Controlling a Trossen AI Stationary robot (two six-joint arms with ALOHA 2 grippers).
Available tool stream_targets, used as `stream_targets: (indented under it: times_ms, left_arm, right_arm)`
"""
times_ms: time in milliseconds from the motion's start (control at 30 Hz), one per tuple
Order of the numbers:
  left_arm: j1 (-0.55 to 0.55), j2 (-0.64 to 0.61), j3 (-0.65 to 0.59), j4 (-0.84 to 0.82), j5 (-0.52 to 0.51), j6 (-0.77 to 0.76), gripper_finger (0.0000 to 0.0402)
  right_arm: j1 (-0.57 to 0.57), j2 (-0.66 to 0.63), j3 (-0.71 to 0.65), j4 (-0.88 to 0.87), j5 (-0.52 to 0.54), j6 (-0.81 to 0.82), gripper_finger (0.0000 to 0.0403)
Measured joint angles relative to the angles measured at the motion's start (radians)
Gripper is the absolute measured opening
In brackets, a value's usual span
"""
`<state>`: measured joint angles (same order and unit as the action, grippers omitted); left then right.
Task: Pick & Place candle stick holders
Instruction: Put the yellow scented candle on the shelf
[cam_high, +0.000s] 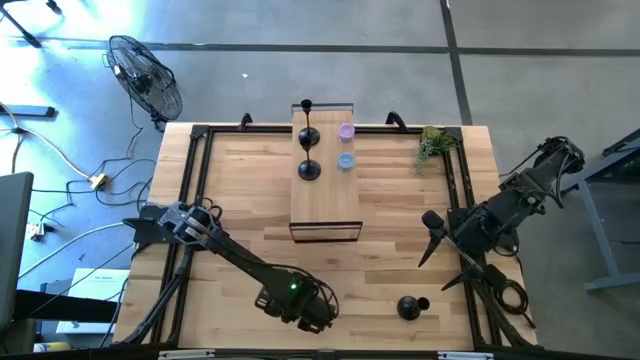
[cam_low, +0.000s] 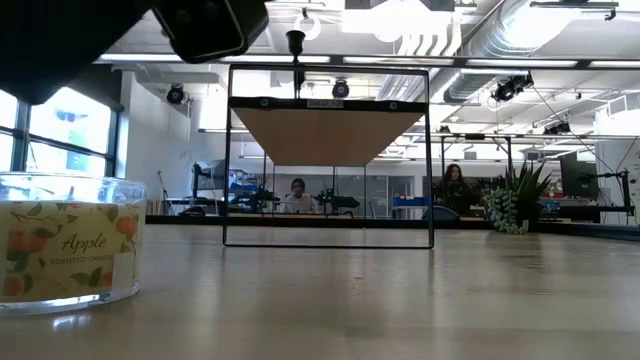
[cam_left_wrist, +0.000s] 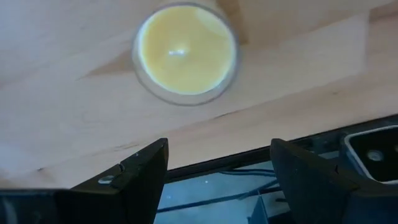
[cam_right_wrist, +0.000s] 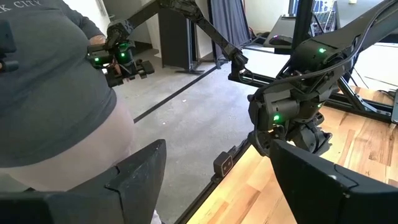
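a wooden table seen from above, with two dark robot arms and a raised wooden shelf (cam_high: 325, 175) on a black wire frame standing at the middle of the far side. three small matte-black candle stick holders show. two stand on the shelf (cam_high: 309, 137) (cam_high: 309, 169), one behind the other, each with a bulbous base and a thin stem. a third holder (cam_high: 409, 307) sits on the table near the front edge, right of centre, apparently tipped over, though that is hard to tell.

the holders look rigid and light, with a smooth rounded base that could slip between fingers. the thin stem looks the weaker part, so the base is probably the safer place to grip, and a tipped holder may roll.

the left gripper (cam_left_wrist: 217, 171) hangs above the front edge of the table, jaws spread and empty, over a glass jar candle (cam_left_wrist: 185, 53) with pale yellow wax, labelled apple in the table-level view. the right gripper (cam_right_wrist: 217, 177) is lifted near the right edge, jaws apart, holding nothing, and aimed toward the left arm rather than at the holder.

beside the holders on the shelf stand a purple cup (cam_high: 346, 131) and a blue cup (cam_high: 346, 160), close enough to crowd a grasp. a small green plant (cam_high: 433, 145) stands at the far right corner. a person stands just beyond the table.
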<state>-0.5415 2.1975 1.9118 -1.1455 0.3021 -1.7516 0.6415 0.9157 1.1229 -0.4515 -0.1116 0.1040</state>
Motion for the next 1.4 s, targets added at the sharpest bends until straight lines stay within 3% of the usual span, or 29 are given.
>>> stream_targets:
  times_ms: [967,1100,1300,1400]
  left_arm:
    - [0.005,0.002,0.000,-0.028,-0.022,0.054,0.0275]
    - [0.005,0.002,0.000,-0.031,-0.024,0.050,0.0302]
    - [0.005,0.002,0.000,-0.035,-0.020,0.044,0.0389]
    - [0.005,0.002,0.000,-0.036,-0.023,0.045,0.0386]
  right_arm:
    - [0.000,0.000,0.000,0.007,0.000,0.003,0.0281]
    - [0.000,0.000,0.000,0.007,0.000,0.004,0.0281]
    - [0.000,0.000,0.000,0.007,0.000,0.003,0.0281]
    - [0.000,0.000,0.000,0.007,0.000,0.004,0.0281]
